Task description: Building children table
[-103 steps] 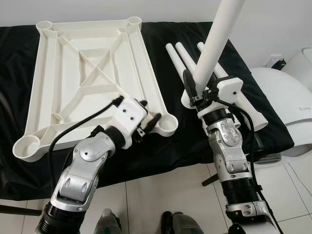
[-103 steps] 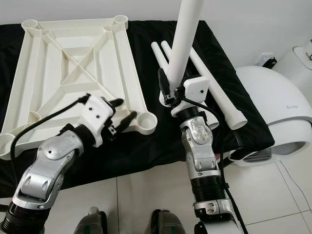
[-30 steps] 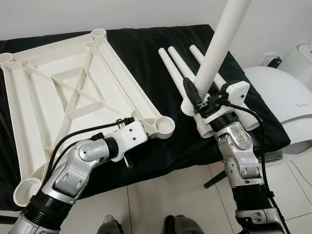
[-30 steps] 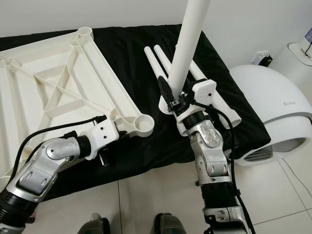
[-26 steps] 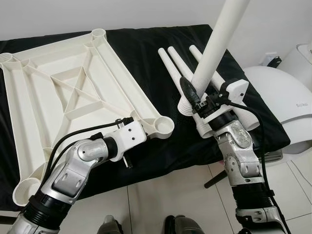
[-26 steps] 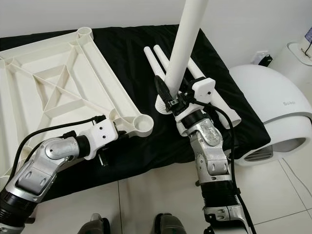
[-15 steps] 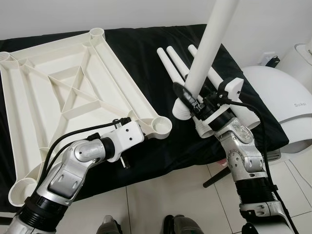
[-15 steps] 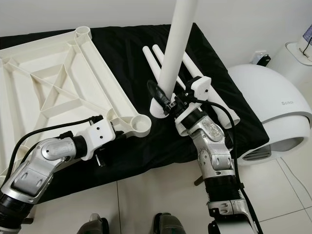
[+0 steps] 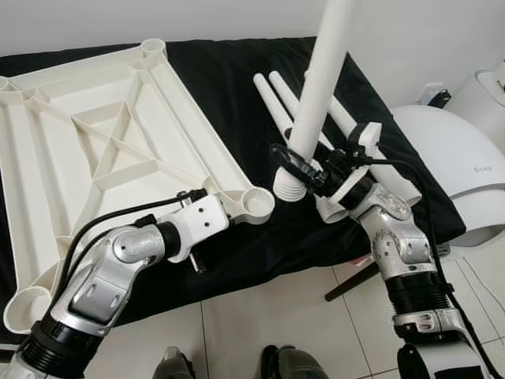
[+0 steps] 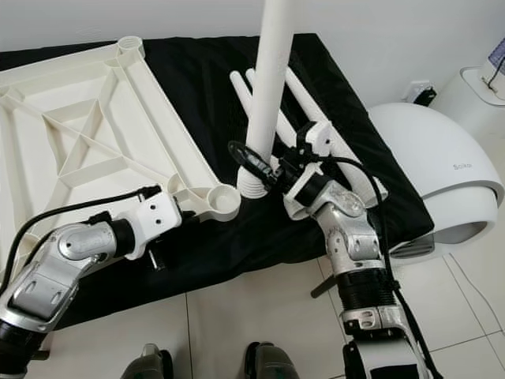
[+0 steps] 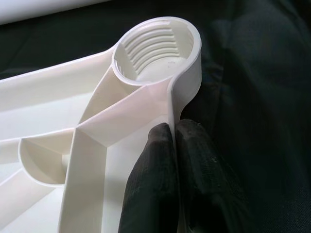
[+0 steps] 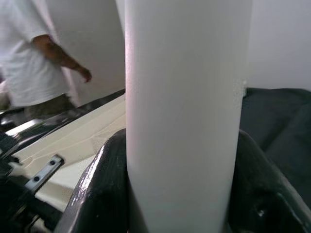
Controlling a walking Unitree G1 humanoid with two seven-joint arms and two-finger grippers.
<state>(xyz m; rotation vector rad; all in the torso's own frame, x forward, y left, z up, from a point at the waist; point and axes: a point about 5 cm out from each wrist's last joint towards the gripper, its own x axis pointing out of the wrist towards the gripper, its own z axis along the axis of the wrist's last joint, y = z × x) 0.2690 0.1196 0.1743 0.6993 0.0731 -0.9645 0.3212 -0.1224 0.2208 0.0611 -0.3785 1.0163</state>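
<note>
R hand [image 9: 304, 167] is clamped round a white table leg [image 9: 319, 87], fingers [image 12: 99, 189] hugging both sides near its ribbed threaded end; leg stands nearly upright, threaded end down, hanging just above the black cloth [image 9: 237, 87]. Just to that hand's left sits the corner socket [image 9: 255, 204] of the white tabletop [image 9: 102, 150], close to the leg's end but not touching. Behind the hand, three more legs [image 9: 272, 99] lie side by side on the cloth.

L hand [image 11: 177, 145] is closed on the tabletop's rim wall, pinching it right behind that same corner socket [image 11: 158, 51]; inner threads of the socket show in the wrist view. Tabletop lies underside up, ribs showing, spreading away to the L hand's left across the cloth-covered bench.

Right of the R arm, past the bench edge, a white domed appliance [image 9: 450, 158] stands on the tiled floor [image 9: 260, 316]. A person in a white shirt [image 12: 29, 58] shows beyond the leg in the R wrist view.
</note>
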